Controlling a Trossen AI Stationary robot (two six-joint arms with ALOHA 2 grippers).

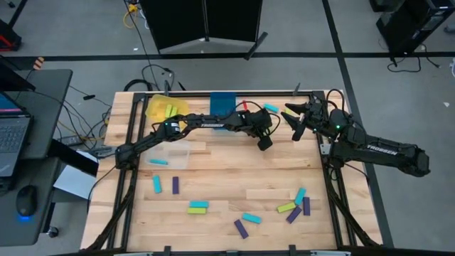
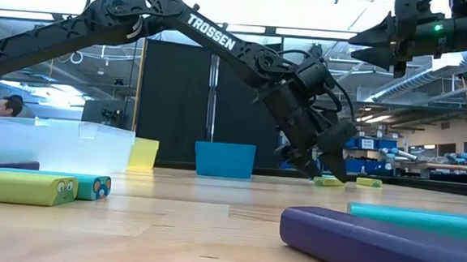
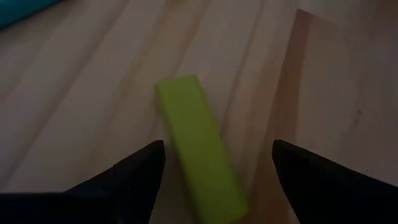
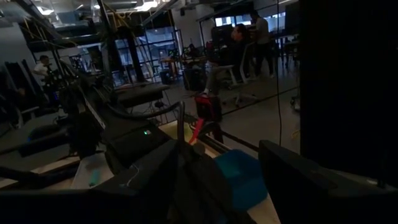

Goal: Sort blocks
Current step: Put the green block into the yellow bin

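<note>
Two containers stand along the far edge of the wooden table (image 1: 227, 181), and a third stands nearer, in front of the yellow one. The yellow plastic bin (image 1: 158, 107) holds two lime-green flat blocks (image 1: 170, 110); what the blue plastic bin (image 1: 222, 102) holds cannot be told, and the clear plastic bin (image 1: 172, 155) holds one teal block (image 1: 158, 162). The left tool (image 1: 264, 142) hangs low with fingers wide either side of a lime-green bar (image 3: 198, 148) lying on the table. The right tool (image 1: 297, 119) is raised near the far right corner, open and holding nothing. Other teal, purple and lime blocks (image 1: 295, 206) lie scattered over the near half.

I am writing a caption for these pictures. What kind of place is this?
Probably a robotics lab or workshop: a wooden worktable with two mounted arms, a laptop on a side desk, and shelving and workbenches behind.
</note>
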